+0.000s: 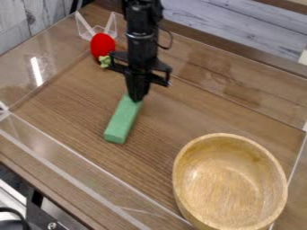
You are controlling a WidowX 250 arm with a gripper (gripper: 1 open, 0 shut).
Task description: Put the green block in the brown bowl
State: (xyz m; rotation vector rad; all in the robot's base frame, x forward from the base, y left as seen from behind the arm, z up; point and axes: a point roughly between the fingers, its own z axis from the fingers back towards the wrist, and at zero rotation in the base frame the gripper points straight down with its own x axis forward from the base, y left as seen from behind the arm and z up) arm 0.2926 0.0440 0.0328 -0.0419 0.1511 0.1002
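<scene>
The green block (121,121) lies flat on the wooden table, its long side running from near left up to far right. My gripper (138,93) points straight down over the block's far end, and its black fingers (135,83) are drawn together on that end. The block's near end still rests on the table. The brown bowl (231,181) sits at the near right, upright and with nothing in it, well apart from the gripper.
A small red object (103,42) with a tiny green piece stands behind the gripper at the far left. Clear plastic walls (48,171) edge the wooden table (216,94) on the left and near sides.
</scene>
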